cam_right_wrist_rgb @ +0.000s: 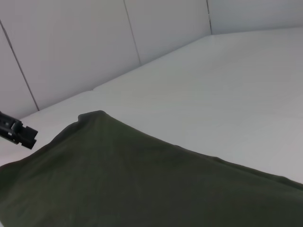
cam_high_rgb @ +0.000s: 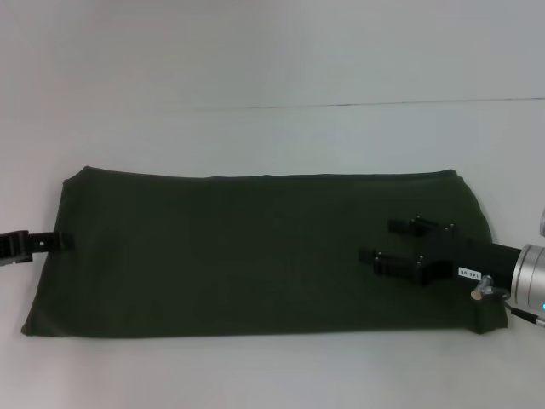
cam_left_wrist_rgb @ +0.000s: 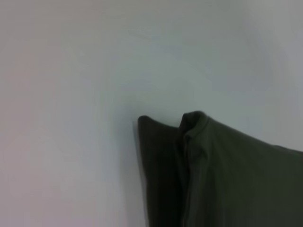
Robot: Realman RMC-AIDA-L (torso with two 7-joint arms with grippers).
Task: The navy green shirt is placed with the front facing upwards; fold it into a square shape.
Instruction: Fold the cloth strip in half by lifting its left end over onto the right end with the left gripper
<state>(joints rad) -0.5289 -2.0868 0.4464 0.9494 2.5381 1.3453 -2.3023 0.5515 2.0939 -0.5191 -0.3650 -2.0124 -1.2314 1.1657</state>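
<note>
I see the shirt [cam_high_rgb: 247, 251] folded into a long band across the table [cam_high_rgb: 272, 77]; my right gripper [cam_high_rgb: 381, 241] hovers open over its right end, the left gripper [cam_high_rgb: 53, 243] open at its left edge.

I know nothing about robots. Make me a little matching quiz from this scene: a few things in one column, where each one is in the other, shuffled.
Things:
1. navy green shirt
2. left gripper
3. right gripper
4. table

Places:
A. at the shirt's left edge
B. open above the shirt's right part
C. folded into a long band across the table
D. pale surface under everything

Pairs: 1-C, 2-A, 3-B, 4-D
</note>
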